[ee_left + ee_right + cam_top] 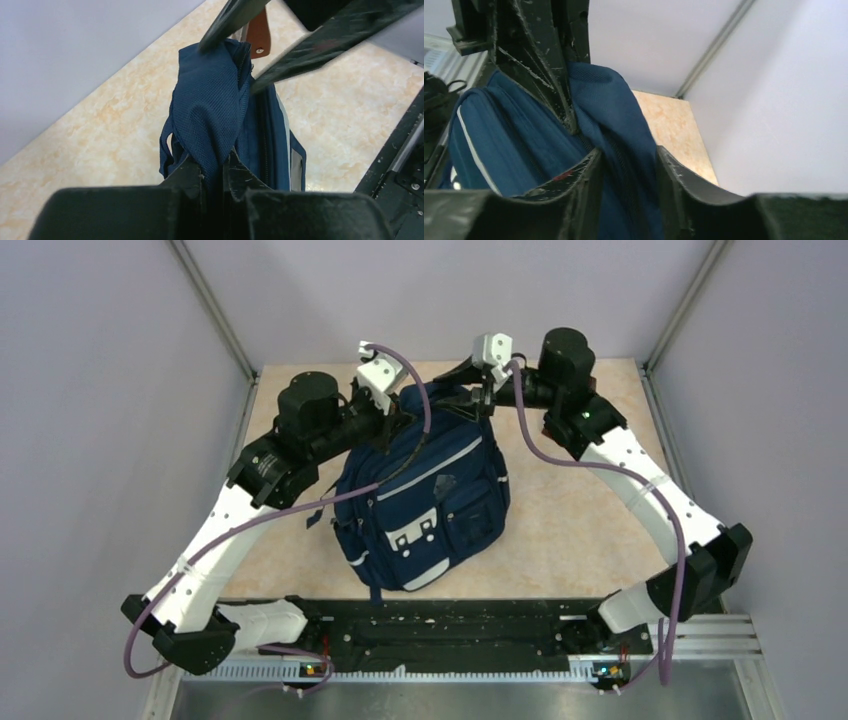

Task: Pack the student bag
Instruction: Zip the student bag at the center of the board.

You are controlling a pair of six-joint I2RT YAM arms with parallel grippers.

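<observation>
student bag (425, 500): was held up by its top over the table (580, 510), between the two arms, with its top end turned away from the arm bases.
contents: were hidden; only navy outer fabric and the front pockets (440, 525) with a light grey patch were shown.
left gripper (215, 169): was placed at the bag's top left corner, jaws drawn together on a fold of navy mesh fabric.
right gripper (626, 162): was placed at the bag's top right corner, fingers set either side of a fabric fold; whether the fold was pinched could not be told.
brown object (259, 32): was seen on the table, to the right of the bag.
</observation>
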